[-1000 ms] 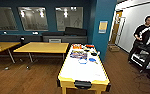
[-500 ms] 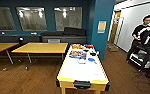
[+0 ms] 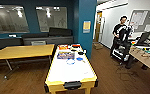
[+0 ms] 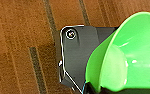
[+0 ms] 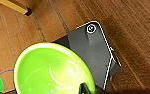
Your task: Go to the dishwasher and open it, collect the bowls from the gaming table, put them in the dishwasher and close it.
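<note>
Two wrist cameras each give me a bowl close up. At the left pincer (image 4: 91, 89) a green bowl (image 4: 131, 55) sits tilted, its hollow turned partly toward the lens. At the right pincer (image 5: 85, 88) a lime-green bowl (image 5: 51, 68) faces the lens mouth-on, round, with no long axis. I cannot tell whether either pincer is clamped or slack, nor whether this is one bowl seen twice. Under both lies the brown plank floor (image 4: 21, 50).

From the head camera, the gaming table (image 3: 71, 72) stands dead ahead. Its white top with yellow edge has its long axis running from 6 o'clock straight away toward 12. Toward its far end rest two blue bowls (image 3: 70, 61), close together and upright, just nearer than a colourful flat box (image 3: 65, 55). A yellow-topped table (image 3: 23, 51) stands at 10 o'clock, beside the gaming table. A person (image 3: 121, 32) stands at 2 o'clock, and a table-football table (image 3: 146, 53) sits at 3.
</note>
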### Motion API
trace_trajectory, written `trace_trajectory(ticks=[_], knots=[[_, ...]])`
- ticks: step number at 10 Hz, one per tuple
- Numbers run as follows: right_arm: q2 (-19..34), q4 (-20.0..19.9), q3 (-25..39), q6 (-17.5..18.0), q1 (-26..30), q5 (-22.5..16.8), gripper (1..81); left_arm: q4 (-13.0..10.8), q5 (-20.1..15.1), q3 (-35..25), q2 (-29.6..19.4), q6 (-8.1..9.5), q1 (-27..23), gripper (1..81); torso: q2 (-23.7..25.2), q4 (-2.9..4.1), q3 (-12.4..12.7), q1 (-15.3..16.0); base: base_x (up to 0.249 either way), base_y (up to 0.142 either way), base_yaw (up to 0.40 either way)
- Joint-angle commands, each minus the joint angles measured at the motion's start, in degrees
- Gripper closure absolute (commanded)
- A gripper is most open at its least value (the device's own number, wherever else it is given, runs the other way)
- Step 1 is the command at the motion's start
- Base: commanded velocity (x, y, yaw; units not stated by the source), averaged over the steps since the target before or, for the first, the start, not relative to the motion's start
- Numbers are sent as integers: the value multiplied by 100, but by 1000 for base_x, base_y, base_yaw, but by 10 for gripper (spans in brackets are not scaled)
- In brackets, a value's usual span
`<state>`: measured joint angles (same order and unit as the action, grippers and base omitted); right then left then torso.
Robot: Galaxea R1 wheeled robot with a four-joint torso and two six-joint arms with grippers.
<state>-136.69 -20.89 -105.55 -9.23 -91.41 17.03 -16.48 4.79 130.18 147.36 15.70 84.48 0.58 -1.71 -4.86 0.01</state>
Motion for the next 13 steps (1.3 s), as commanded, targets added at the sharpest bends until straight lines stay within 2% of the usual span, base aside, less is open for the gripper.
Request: trace_trajectory(ticks=[1, 4, 8, 13], knots=[[78, 86, -228, -26, 153, -420, 811, -31, -268, 51, -110, -6, -199, 811, 0, 0, 0, 0, 0, 0, -400], [-194, 94, -580, -18, 118, -437, 811, -4, -268, 359, 128, -6, -146, 811, 0, 0, 0, 0, 0, 0, -400], [-387, 94, -746, -26, 65, -552, 811, -66, -277, 613, 452, -14, -84, 811, 0, 0, 0, 0, 0, 0, -400], [-625, 42, -1415, 44, -49, -560, 811, -127, -365, 895, 558, -23, -76, 811, 0, 0, 0, 0, 0, 0, -400]])
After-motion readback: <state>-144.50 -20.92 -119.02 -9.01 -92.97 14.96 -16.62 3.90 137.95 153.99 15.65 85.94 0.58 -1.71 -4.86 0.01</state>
